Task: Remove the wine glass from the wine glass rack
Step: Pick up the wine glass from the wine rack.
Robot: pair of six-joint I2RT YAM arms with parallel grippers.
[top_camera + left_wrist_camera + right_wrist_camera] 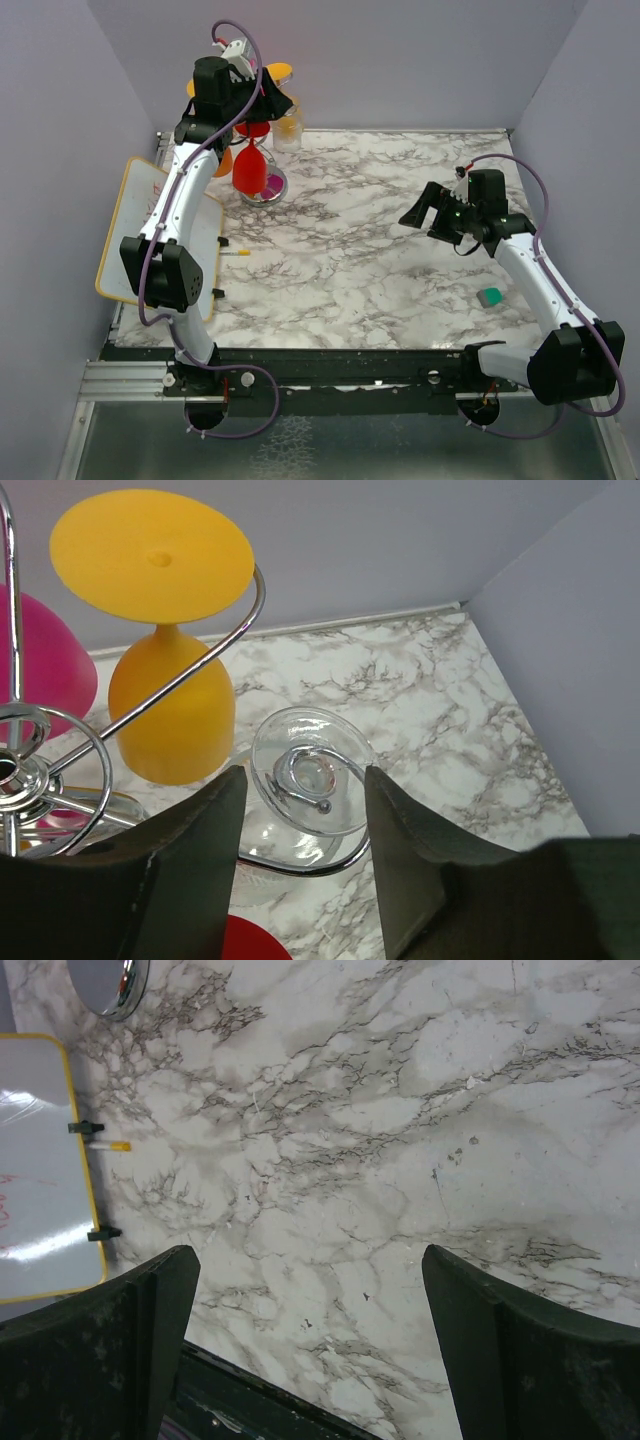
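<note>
Poised with the left gripper (305, 775) high over the wine glass rack (20, 780), at the far left corner of the worktop (350, 260). Aimed at the clear wine glass (310, 765), hung bowl-down on the rack's right side, stem slotted into a curled wire arm and foot resting on top. Hence, by the look of it, to be freed only by lifting and sliding outward along the wire. Bracketing that foot with the fingers (190, 860), one on each side and very close to the rim. Cannot tell whether pressing on it or just short of contact. Approached from the side, presumably to stay off the yellow wine glass (170, 715) just beside it and the pink one (45, 660) further round, with a red wine glass (250, 170) lower on the near side. Holding the right gripper (308, 1255) well apart over bare marble, fingers spread wide and gripping nothing, probably parked out of the way.
</note>
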